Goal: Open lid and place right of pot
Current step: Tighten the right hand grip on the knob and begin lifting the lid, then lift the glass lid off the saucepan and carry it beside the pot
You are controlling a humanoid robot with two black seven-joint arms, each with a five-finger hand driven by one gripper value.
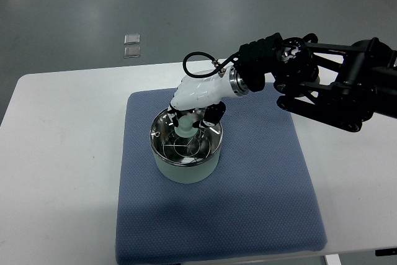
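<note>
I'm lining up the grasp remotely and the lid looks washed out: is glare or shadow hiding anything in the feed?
Top view: the shiny lid throws bright reflections, so its knob is hard to separate from the right hand above it; the pot casts only a soft shadow on the blue mat; the table is evenly lit, and focus is sharp.

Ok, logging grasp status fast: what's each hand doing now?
Right hand: fingers closed on the lid knob of the pot.
Left hand: not in view.
</note>
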